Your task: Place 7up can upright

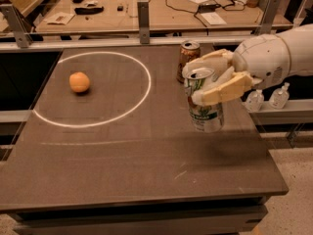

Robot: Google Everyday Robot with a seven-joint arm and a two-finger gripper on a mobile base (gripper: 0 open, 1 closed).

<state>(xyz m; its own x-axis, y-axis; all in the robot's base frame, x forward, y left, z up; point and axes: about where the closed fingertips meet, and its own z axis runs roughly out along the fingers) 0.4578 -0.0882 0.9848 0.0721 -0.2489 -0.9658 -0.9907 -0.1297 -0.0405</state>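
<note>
The 7up can (205, 112) is silver-white with green lettering and stands upright at the right side of the dark table (122, 155), its base at or just above the surface. My gripper (201, 84) comes in from the right on a white arm and is shut on the can's upper part, one cream finger (222, 89) in front and one behind the can's rim.
An orange-gold can (188, 58) stands just behind the 7up can. An orange (79, 82) lies inside a white chalk circle (142, 99) at the left. Two small clear bottles (266, 99) stand off the right edge. A cluttered bench runs along the back.
</note>
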